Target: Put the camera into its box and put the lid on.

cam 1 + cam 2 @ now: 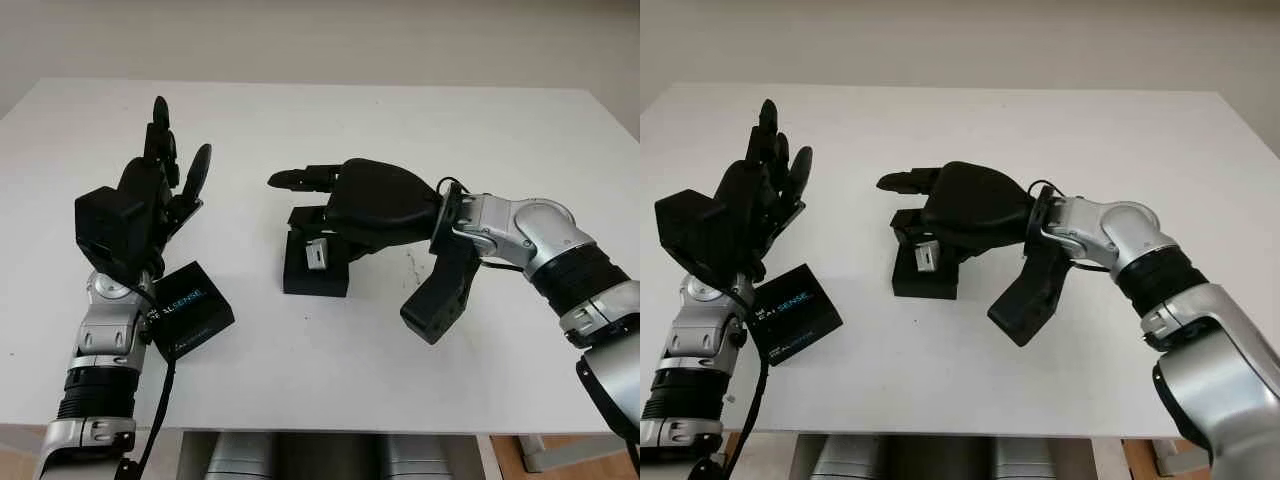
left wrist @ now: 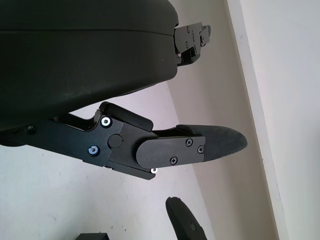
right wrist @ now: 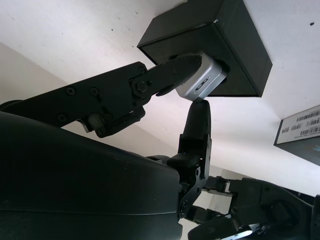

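Gripping camera (image 3: 202, 80) at box (image 1: 315, 268), right robot hand (image 1: 345, 215), left robot hand (image 1: 155, 190) open

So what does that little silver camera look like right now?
The camera is a small silver block with rounded corners, metal-looking, with a dark slot on one face. It sits tilted, partly inside the open black box, one end sticking out. Two fingers of the right hand pinch it, and it is not fully in yet.

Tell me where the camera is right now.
The silver camera is pinched in the right hand at the open black box, mid-table, right of the lid.
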Controlling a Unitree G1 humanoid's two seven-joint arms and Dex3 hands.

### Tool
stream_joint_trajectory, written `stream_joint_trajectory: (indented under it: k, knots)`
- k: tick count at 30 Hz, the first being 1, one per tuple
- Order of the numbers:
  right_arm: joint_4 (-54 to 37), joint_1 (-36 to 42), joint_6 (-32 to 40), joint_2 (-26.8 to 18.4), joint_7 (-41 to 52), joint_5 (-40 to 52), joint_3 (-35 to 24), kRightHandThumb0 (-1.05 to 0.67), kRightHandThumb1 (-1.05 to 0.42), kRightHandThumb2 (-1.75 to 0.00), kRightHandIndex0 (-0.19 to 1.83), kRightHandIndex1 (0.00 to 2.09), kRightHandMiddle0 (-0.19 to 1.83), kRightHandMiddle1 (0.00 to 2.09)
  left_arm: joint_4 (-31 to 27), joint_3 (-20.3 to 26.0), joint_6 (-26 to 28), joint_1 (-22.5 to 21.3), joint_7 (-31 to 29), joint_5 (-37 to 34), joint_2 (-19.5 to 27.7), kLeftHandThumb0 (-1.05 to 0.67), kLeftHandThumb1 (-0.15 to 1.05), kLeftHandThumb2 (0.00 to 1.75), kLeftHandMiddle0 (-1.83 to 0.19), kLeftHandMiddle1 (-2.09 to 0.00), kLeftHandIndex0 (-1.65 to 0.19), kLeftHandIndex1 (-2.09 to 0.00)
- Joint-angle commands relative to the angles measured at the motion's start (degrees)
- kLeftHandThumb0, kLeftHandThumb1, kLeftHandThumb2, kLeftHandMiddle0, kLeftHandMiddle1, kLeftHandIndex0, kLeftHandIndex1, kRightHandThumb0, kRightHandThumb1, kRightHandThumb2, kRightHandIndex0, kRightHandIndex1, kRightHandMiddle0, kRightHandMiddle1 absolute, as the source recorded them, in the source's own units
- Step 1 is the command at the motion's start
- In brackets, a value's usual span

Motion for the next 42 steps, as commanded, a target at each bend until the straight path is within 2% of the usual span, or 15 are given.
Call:
stream_joint_trajectory:
  k: [1,16,29,35,42]
  knots:
    - [-0.7,0.4,0.1,-1.3,-0.2,-0.5,0.3,-0.45,-0.90,-0.05,0.31,0.06,0.45,1.24,-1.5,-0.1,0.4,0.3,0.2,0.1,0.0,-0.72,1.05,0.47,0.19,0.00,0.19,0.00]
    - [0.5,0.4,0.2,-1.2,-1.9,-1.9,1.3,-0.44,-0.88,-0.05,0.37,0.08,0.49,1.30,-1.9,-0.4,0.5,0.6,0.3,0.5,0.1,-0.72,1.05,0.48,0.19,0.00,0.19,0.00]
    - [-1.7,0.9,0.8,-2.6,2.7,-0.6,0.4,-0.48,-0.92,-0.06,0.39,0.07,0.49,1.30,-2.1,-0.1,1.1,0.3,0.2,-0.4,-0.1,-0.72,1.05,0.46,0.19,0.00,0.19,0.00]
    - [-3.5,1.6,1.0,-3.4,7.2,2.8,-1.1,-0.46,-0.92,-0.05,0.40,0.07,0.49,1.28,-1.6,-0.4,0.8,0.1,0.0,0.0,0.1,-0.73,1.05,0.47,0.19,0.00,0.19,0.00]
    - [-5.7,2.3,1.9,-3.9,12.6,5.7,-2.7,-0.46,-0.92,-0.05,0.39,0.06,0.48,1.37,-1.6,-0.4,0.7,0.1,0.0,0.1,0.1,-0.73,1.05,0.48,0.19,0.00,0.19,0.00]
